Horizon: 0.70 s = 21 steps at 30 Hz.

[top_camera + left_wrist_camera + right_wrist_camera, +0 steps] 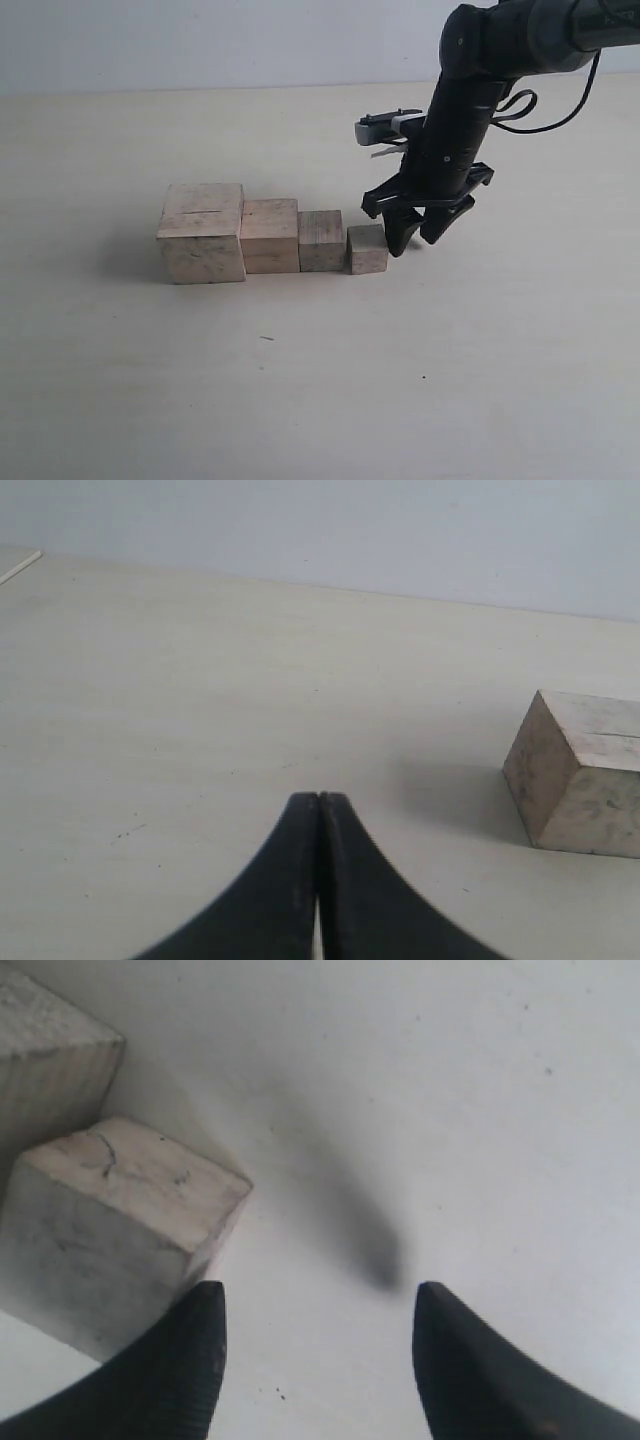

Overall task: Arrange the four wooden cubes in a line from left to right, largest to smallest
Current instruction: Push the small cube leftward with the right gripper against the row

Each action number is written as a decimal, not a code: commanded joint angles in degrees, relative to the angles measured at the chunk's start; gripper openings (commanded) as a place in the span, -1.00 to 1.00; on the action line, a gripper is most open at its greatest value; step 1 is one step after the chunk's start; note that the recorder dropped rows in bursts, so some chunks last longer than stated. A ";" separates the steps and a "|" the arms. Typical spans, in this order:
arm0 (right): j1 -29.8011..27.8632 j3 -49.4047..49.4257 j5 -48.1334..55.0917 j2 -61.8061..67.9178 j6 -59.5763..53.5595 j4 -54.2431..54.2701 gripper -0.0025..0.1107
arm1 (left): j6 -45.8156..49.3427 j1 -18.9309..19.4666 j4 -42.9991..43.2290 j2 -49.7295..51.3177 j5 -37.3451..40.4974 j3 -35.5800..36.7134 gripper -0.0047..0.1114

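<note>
Four pale wooden cubes stand in a row on the table in the exterior view. From left to right they are the largest cube (202, 234) with a slit line on top, a second cube (270, 236), a third cube (321, 240) and the smallest cube (367, 249). My right gripper (416, 233) hangs open just right of the smallest cube (120, 1250), with nothing between its fingers; one fingertip (200, 1345) is right beside that cube. The left gripper (319, 798) is shut and empty, and its view shows the largest cube (585, 772) off to one side.
The pale table (320, 380) stretches all around the row. A black cable (545, 115) loops off the right arm. A pale wall (200, 40) rises behind the table's far edge.
</note>
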 commanded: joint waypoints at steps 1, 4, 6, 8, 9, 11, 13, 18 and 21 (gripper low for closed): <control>0.23 0.02 -1.85 -0.08 0.23 0.75 0.00 | 0.00 0.13 0.25 -0.37 -0.68 0.19 -0.92; 0.23 0.02 -1.97 -0.08 0.69 0.73 0.00 | 0.00 0.13 0.25 -0.37 -0.68 0.19 -0.92; 0.23 0.02 -0.52 -0.08 2.20 0.73 0.00 | 0.00 0.13 0.25 -0.37 -0.68 0.19 -0.92; 0.23 0.02 2.45 -0.08 3.90 0.42 0.00 | 0.00 0.13 0.25 -0.37 -0.68 0.19 -0.92; 0.23 0.02 3.79 -0.08 4.93 0.26 0.00 | 0.00 0.13 0.25 -0.37 -0.68 0.19 -0.92; 0.23 0.02 6.88 -0.08 5.57 0.26 0.00 | 0.00 0.13 0.25 -0.37 -0.68 0.19 -0.92; 0.23 0.02 8.21 -0.08 5.71 0.26 0.00 | 0.00 0.13 0.25 -0.37 -0.68 0.19 -0.92; 0.89 0.02 8.21 -0.08 5.71 0.37 0.00 | 0.00 0.13 0.25 -0.37 -0.68 0.19 -0.92; 2.30 0.02 8.21 -0.08 5.71 0.76 0.00 | 0.00 0.13 0.25 -0.37 -0.68 0.19 -0.92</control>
